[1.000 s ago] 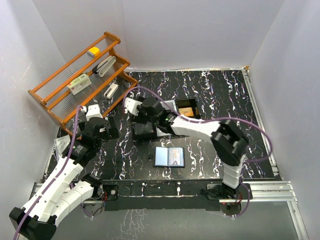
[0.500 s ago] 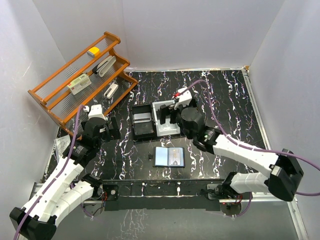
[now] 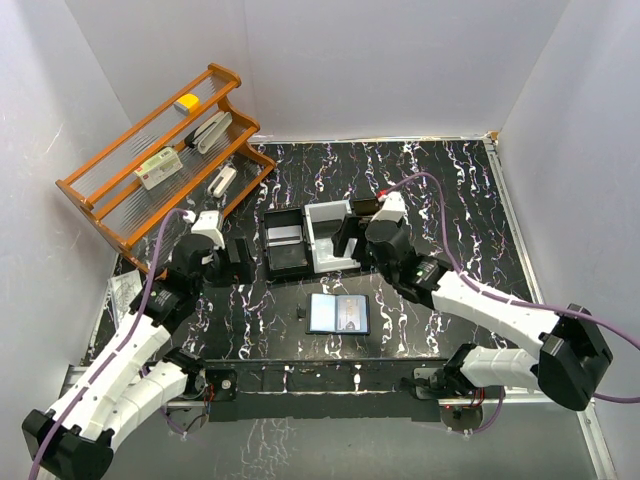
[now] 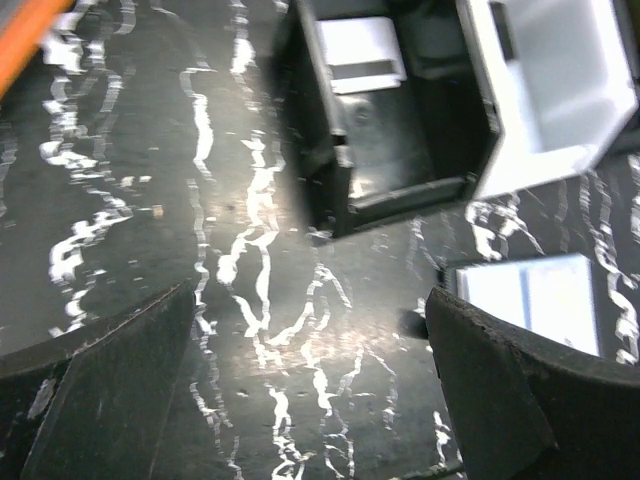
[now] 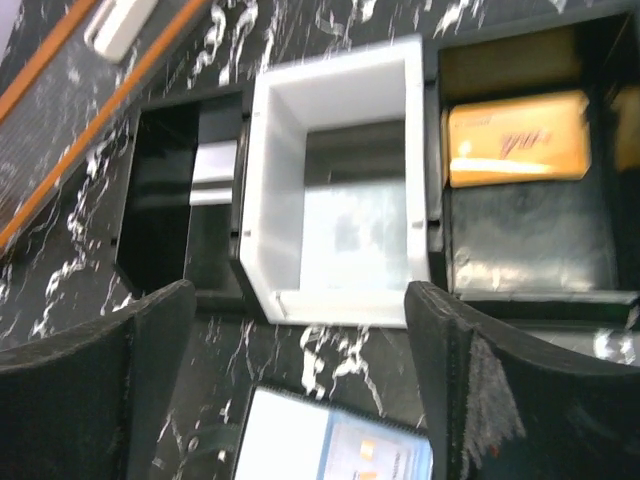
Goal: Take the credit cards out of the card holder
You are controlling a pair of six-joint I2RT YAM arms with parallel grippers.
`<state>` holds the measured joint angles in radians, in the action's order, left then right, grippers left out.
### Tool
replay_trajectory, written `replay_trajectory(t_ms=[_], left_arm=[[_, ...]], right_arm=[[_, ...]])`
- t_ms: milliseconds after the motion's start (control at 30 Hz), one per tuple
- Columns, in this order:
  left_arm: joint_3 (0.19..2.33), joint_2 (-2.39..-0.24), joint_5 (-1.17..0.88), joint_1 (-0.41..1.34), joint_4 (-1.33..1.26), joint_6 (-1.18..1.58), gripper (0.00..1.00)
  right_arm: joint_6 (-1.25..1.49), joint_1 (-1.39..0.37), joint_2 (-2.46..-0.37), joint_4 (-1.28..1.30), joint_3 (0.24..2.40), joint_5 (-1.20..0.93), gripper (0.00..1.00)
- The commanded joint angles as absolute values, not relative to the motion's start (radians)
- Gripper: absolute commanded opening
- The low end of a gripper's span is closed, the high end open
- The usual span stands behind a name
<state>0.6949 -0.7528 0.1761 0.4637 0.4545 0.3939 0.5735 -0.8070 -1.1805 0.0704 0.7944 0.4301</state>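
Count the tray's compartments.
3, side by side: left black compartment, holding a pale card; middle white compartment; right black compartment, holding an orange card. None appears hidden.

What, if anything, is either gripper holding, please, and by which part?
Nothing: the left gripper and right gripper both show open, empty jaws; the card holder lies apart.

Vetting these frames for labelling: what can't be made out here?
- Card count in the card holder: too small from the top view; cut off by the frame edge in the right wrist view; blurred in the left wrist view.
- Right compartment of the tray: behind the right gripper in the top view.
- Print on the orange card: blurred in the right wrist view.
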Motion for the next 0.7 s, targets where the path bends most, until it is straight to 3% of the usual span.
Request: replay_trajectory(t_ms=[0,200,467,667], left_arm=[[0.668,-0.761,-0.105,0.460,0.331,0.384,0.97],[0.589,-0.906,-0.454,0.485,-0.022,0.610,0.77],[0.639,-1.139,-0.272,0.764,-0.092,0.648,0.61],[0.628,-1.237,-0.240,0.818,-0.159,0.699,0.60]], right_arm=[[0.755,-0.791,-1.171,0.105,0.711,0.264,0.78],[0.820,-0.707,-1.086,0.134,0.609,0.132,0.56],[0.891,-0.695,-1.048,0.040,0.412,-0.141,0.37],[0.902,-0.695,-1.086,0.049,0.424,-0.167,0.31]])
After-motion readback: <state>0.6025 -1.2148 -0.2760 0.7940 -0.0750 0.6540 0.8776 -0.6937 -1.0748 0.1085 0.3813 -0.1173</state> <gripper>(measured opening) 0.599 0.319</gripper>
